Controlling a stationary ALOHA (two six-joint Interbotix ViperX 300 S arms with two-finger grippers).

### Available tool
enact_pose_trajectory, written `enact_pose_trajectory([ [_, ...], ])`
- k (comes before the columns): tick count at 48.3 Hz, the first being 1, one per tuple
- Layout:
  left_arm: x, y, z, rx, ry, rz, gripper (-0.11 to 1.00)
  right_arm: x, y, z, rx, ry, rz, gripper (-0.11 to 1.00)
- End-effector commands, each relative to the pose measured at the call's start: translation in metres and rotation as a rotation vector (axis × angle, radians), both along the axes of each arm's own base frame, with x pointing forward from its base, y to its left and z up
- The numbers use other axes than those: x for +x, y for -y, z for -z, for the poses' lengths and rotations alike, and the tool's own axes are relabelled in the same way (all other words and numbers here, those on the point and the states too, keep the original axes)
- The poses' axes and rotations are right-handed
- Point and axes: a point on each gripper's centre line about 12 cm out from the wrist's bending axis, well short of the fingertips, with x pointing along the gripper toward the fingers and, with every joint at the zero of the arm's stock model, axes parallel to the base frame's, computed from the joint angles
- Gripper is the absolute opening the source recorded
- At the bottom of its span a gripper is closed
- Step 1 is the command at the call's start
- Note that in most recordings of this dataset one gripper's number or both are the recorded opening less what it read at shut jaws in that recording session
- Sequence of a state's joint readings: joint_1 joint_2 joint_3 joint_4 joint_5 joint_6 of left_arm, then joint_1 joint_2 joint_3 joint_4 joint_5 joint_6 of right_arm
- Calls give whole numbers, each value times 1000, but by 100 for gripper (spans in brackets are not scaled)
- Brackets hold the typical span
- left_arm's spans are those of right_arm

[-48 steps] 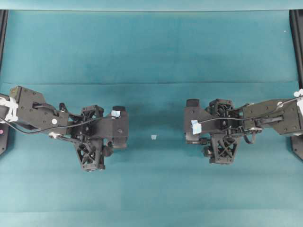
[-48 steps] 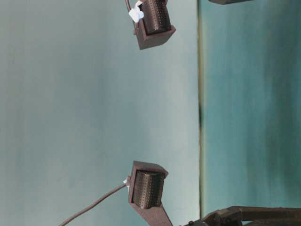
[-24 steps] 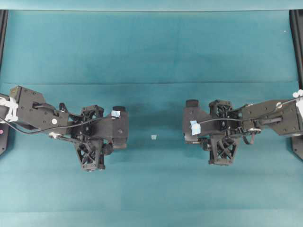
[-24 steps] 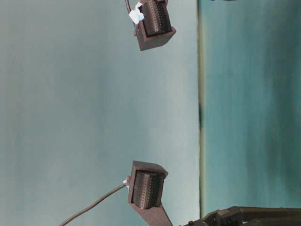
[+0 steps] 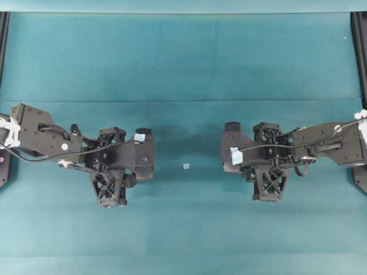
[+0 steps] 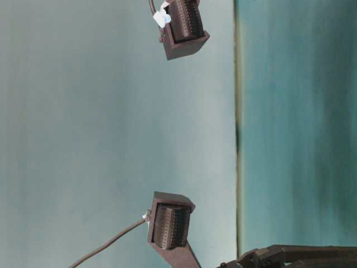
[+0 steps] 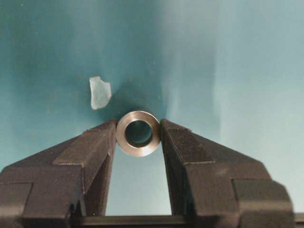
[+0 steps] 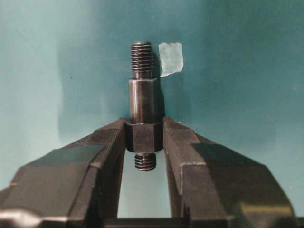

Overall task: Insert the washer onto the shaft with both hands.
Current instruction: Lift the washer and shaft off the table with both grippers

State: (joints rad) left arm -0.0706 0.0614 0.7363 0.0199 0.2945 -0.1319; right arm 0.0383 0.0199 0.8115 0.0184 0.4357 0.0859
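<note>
In the left wrist view the washer (image 7: 138,133), a silvery ring with a dark hole, is pinched edge-on between the tips of my left gripper (image 7: 138,136), its hole facing the camera. In the right wrist view the shaft (image 8: 143,97), dark with threaded ends, points away from my right gripper (image 8: 144,137), which is shut on its hexagonal collar. In the overhead view the left gripper (image 5: 110,172) and right gripper (image 5: 268,169) face down over the teal table (image 5: 183,69), well apart. Neither part shows from overhead.
A pale blue tape square (image 5: 186,166) lies on the table midway between the grippers; it also shows as tape (image 7: 99,92) and tape (image 8: 171,59) in the wrist views. Black frame rails (image 5: 360,34) run along the table's left and right edges.
The right gripper's fingers have drawn closer together and that arm has edged slightly left. The left arm has barely moved.
</note>
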Motion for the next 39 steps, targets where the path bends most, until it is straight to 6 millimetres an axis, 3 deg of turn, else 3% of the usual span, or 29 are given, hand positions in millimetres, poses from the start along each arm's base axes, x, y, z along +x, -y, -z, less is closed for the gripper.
enact_pose_trajectory([
  [1,3,1,-9,-1,32,4,38,-1,1,2,-2,-12,-1,1],
  [39,4,1,-18,-2,54,4,38,2,0,-7,-1,22,-3,1],
])
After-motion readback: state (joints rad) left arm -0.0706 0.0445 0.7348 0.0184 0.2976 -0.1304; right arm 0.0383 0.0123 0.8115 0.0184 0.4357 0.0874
